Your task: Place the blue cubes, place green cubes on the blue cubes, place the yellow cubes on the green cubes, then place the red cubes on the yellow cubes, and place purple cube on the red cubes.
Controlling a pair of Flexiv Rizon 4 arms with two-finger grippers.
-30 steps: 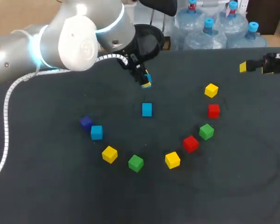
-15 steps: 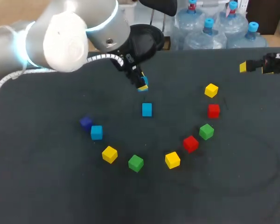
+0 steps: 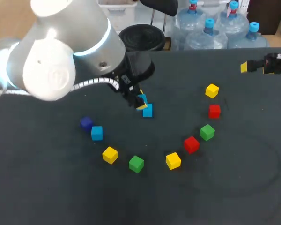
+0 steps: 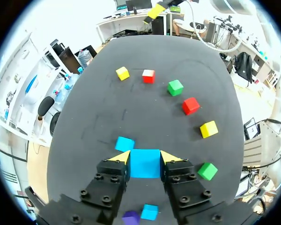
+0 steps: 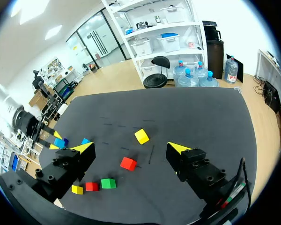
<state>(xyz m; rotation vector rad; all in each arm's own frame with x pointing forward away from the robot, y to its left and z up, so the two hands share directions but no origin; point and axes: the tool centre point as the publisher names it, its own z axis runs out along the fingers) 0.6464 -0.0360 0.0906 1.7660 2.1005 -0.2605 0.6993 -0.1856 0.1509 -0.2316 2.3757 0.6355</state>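
My left gripper (image 4: pixel 144 159) is shut on a blue cube (image 4: pixel 144 164), held in the air just beside a second blue cube (image 4: pixel 125 143) that rests on the table. In the head view this gripper (image 3: pixel 140 101) hangs at the upper left edge of that resting blue cube (image 3: pixel 147 111). A third blue cube (image 3: pixel 97 133) sits beside the purple cube (image 3: pixel 86 123) at the left. My right gripper (image 3: pixel 255 67) stands open and empty at the far right, above the table.
Loose cubes curve across the dark table (image 3: pixel 47 187): yellow (image 3: pixel 110 154), green (image 3: pixel 136 163), yellow (image 3: pixel 173 161), red (image 3: pixel 191 144), green (image 3: pixel 207 132), red (image 3: pixel 214 111), yellow (image 3: pixel 212 90).
My left gripper has come slightly up and nearer with its blue cube, ending beside the blue cube on the table. The right arm has stayed still.
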